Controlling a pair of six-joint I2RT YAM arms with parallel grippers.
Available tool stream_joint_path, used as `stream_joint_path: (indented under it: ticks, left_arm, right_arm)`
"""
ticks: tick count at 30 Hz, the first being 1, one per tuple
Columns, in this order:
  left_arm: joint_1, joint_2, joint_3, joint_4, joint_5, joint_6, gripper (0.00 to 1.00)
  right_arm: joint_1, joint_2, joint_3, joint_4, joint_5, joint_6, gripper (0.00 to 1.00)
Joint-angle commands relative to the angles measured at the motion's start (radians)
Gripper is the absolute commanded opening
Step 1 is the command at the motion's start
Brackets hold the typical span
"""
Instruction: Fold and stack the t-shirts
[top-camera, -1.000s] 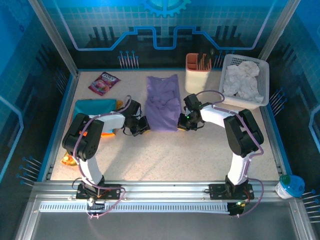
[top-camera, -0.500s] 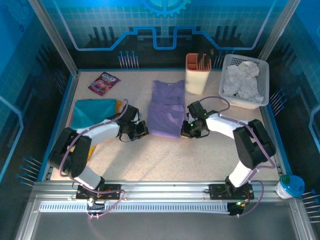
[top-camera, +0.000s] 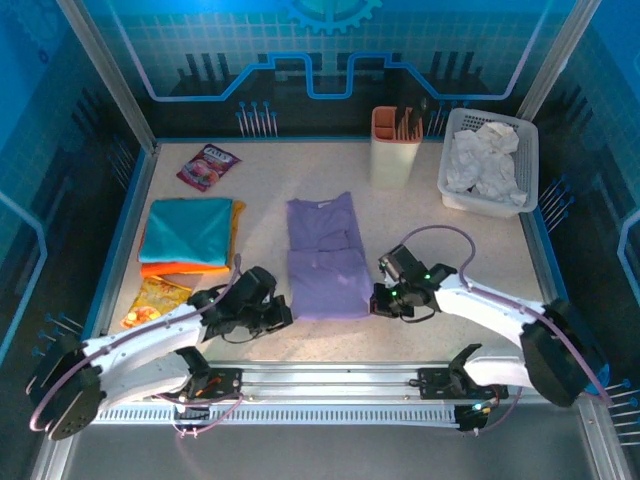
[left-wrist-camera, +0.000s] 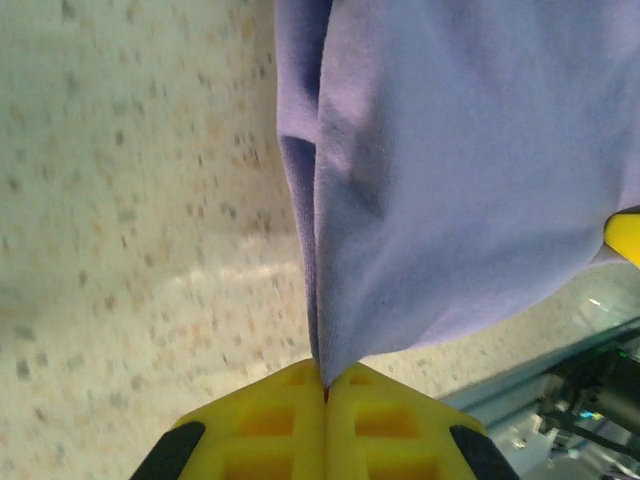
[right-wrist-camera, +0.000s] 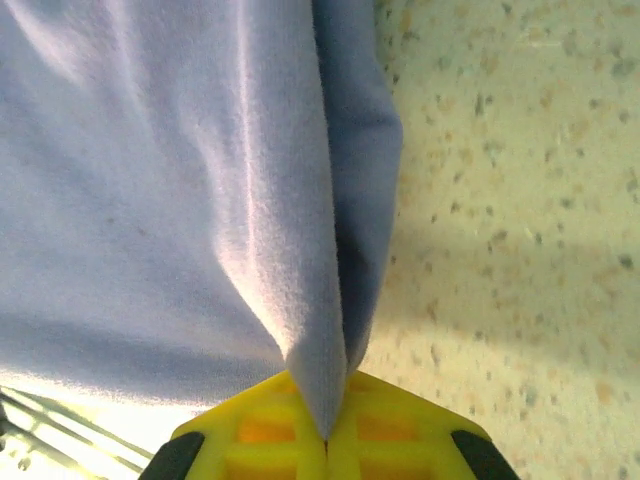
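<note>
Step in hand, as judged: the crosswise fold of the lavender t-shirt (top-camera: 326, 256), with stacking not yet begun for this garment. The shirt lies flat as a narrow strip just 6 o'clock of table centre, its long axis running 12 to 6 o'clock in the top view. The left gripper (top-camera: 273, 313) sits at the shirt's 7 o'clock corner and the right gripper (top-camera: 384, 301) at its 5 o'clock corner, both low over the table (top-camera: 450, 250). In the left wrist view, the left gripper (left-wrist-camera: 325, 388) has its yellow pads pressed together on a pinch of lavender cloth; in the right wrist view, the right gripper (right-wrist-camera: 325, 432) is likewise clamped on a gathered fold of the same shirt. A teal t-shirt (top-camera: 187, 229) rests folded on an orange t-shirt (top-camera: 183, 268) at 9 o'clock, well apart from the lavender one. Next move, in my judgement: raise both held corners together and carry them toward 12 o'clock to lay the near end over the far end. This calls for level, matched travel of both arms, so the edge does not skew, and release only once the edges align.
</note>
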Motion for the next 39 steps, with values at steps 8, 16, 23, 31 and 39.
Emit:
stream_joint_path:
  ticks: [8, 16, 23, 31, 39]
  left_arm:
    - [-0.051, -0.104, 0.127, -0.301, -0.16, -0.114, 0.0]
    - [0.019, 0.043, 0.378, -0.365, -0.148, 0.018, 0.0]
    - [0.174, 0.121, 0.507, -0.339, -0.053, 0.115, 0.0]
    - [0.33, 0.257, 0.617, -0.282, 0.05, 0.226, 0.0]
    - [0.44, 0.426, 0.695, -0.214, 0.135, 0.295, 0.0]
  right_arm:
    - [0.032, -0.167, 0.072, -0.229, 0.109, 0.067, 0.0]
    - [-0.025, -0.048, 0.323, -0.276, 0.076, -0.011, 0.0]
    - [-0.133, 0.1, 0.522, -0.279, -0.014, -0.094, 0.0]
    - [-0.245, 0.274, 0.699, -0.248, -0.129, -0.148, 0.0]
    - [-0.297, 0.438, 0.851, -0.249, -0.184, -0.181, 0.0]
